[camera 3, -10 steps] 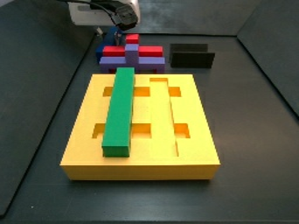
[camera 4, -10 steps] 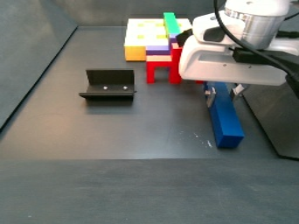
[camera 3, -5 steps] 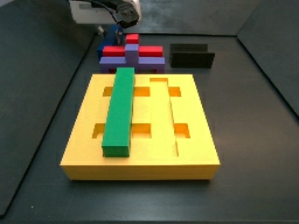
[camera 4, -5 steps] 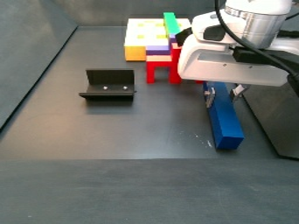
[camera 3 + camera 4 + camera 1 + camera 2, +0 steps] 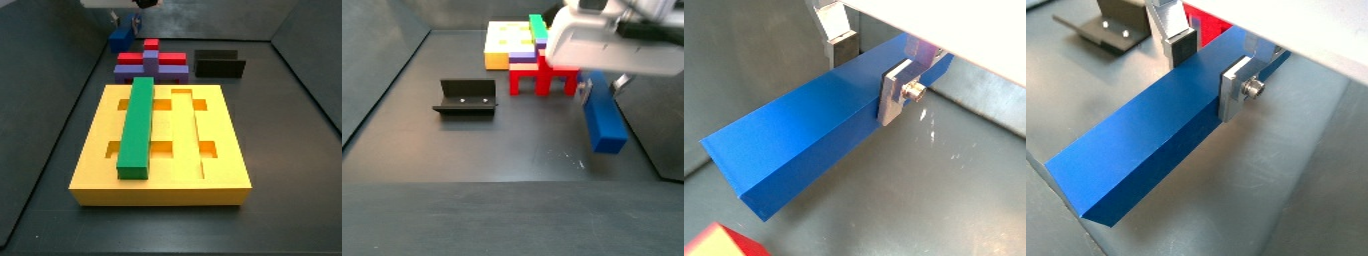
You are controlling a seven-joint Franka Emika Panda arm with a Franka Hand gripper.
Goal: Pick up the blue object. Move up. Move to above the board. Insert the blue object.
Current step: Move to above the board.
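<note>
At the far end past the board [image 5: 160, 140], gripper [image 5: 1207, 62] clamped across the blue object [image 5: 1166, 135] near its middle, apparently off the floor, so it hangs lengthwise for carrying boardward

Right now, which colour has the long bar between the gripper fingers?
Dark blue: the long rectangular bar, held by the gripper, shows best in a wrist view.

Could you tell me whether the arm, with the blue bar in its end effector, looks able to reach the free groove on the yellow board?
Probably yes. The end effector grips the blue object, and the board has an open groove beside the green bar.
</note>
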